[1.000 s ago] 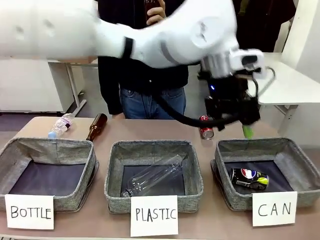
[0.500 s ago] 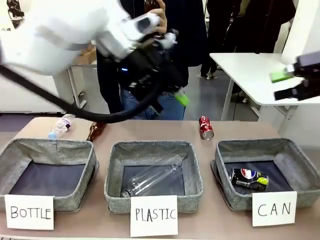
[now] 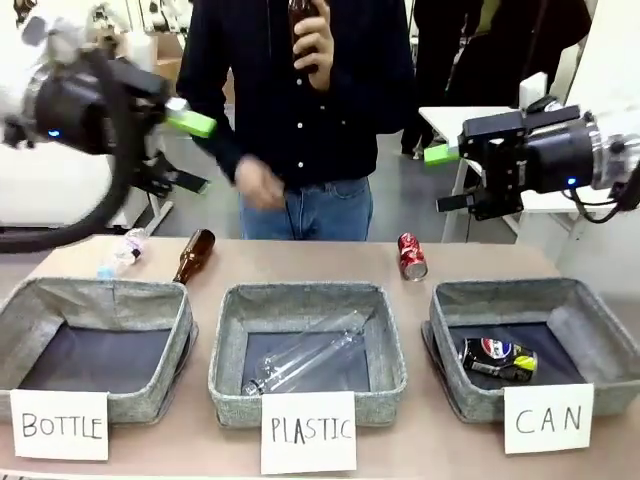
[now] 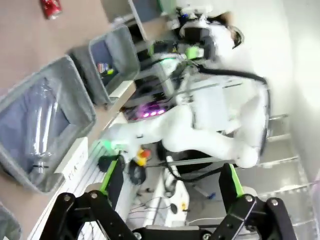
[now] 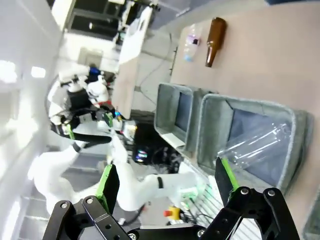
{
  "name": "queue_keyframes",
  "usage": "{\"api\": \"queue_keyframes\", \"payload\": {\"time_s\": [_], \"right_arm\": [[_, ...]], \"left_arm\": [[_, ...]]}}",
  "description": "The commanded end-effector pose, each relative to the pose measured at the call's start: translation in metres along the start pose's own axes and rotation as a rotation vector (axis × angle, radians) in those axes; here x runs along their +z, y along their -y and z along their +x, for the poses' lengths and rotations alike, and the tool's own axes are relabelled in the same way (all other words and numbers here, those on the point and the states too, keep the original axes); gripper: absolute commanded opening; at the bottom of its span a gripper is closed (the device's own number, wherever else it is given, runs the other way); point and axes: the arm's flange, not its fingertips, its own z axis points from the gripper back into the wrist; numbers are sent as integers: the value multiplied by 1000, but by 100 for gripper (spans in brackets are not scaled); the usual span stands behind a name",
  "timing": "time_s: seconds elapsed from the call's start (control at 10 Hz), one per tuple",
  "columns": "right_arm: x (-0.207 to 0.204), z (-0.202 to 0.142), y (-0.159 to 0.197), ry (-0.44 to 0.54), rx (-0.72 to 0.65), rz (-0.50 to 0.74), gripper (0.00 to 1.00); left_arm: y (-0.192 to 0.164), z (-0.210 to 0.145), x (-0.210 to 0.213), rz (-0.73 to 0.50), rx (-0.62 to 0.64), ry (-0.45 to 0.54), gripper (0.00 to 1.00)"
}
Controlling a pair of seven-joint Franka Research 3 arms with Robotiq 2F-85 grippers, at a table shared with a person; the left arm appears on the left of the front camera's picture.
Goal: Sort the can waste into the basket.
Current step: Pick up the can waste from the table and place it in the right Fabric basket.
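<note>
Black can (image 3: 498, 358) lies in CAN basket (image 3: 600, 300); red can (image 3: 411, 255) waits on tabletop (image 3: 330, 262) just behind. Left pincer (image 3: 195, 152) has swung from above basket to high left, wide, empty; right pincer (image 3: 446, 178) wide, empty too. One can remains.

Bright even indoor light; left arm (image 3: 90, 100) motion-blurred; wrist views tilted, wide-angle warped.

The front camera sits on the robot's side and looks across the surface (image 3: 300, 262) at the person (image 3: 300, 110). Both wrist cameras hang far up, tipped sideways, looking back. All three see the PLASTIC basket (image 3: 226, 350)
</note>
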Motion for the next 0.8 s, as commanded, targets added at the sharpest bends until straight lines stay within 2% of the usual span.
{"api": "queue_keyframes", "payload": {"time_s": [0.0, 0.1, 0.2, 0.3, 0.7], "right_arm": [[12, 0, -1, 50, -98, 32, 100], [23, 6, 0, 91, -105, 18, 100], [30, 15, 2, 134, -93, -62, 100], [11, 6, 4, 36, -84, 8, 100], [11, 6, 4, 36, -84, 8, 100]], "left_arm": [[-34, -27, 37, -109, 54, 127, 100], [-49, -38, 52, -151, 103, 165, 100], [-19, -13, 30, -62, 36, 57, 100], [-19, -13, 30, -62, 36, 57, 100], [-19, -13, 30, -62, 36, 57, 100]]}}
